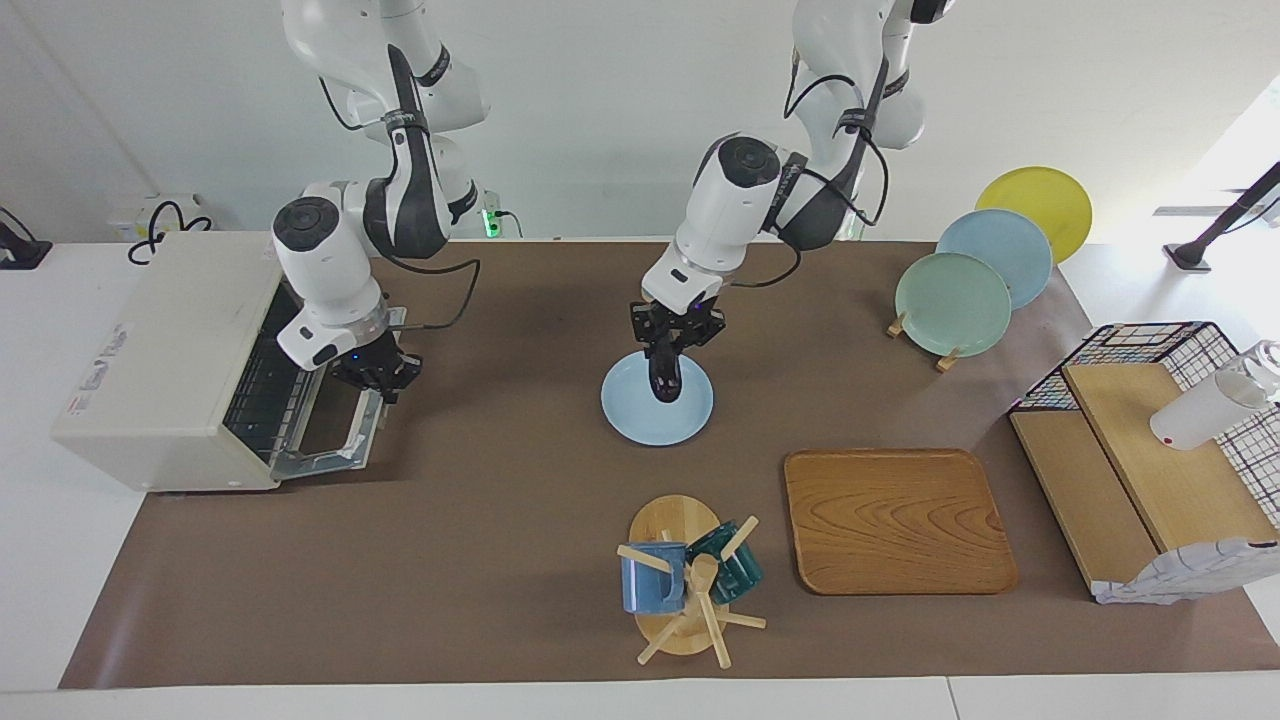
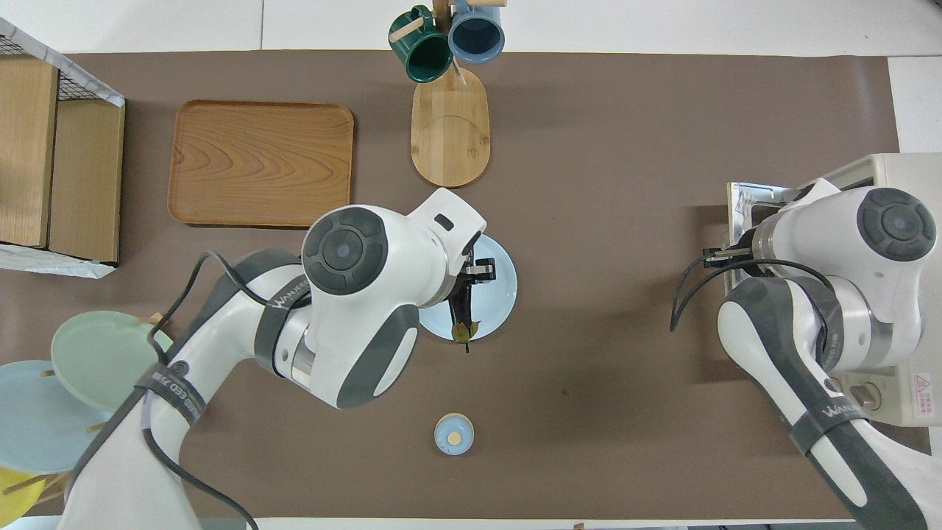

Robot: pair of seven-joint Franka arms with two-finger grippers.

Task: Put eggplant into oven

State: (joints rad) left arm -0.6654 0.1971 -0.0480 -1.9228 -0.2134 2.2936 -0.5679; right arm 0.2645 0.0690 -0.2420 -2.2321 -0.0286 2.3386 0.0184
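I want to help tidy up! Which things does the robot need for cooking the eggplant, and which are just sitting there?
Needed:
eggplant, held by the left end effector over the blue plate
oven, door held open by the right end effector

Just sitting:
wooden tray
mug rack
small bell
plate stand

four plates point(image 1: 657, 408), two mugs point(image 1: 652, 577), one eggplant point(image 1: 664, 378), one oven point(image 1: 170, 362), one tray point(image 1: 898, 521)
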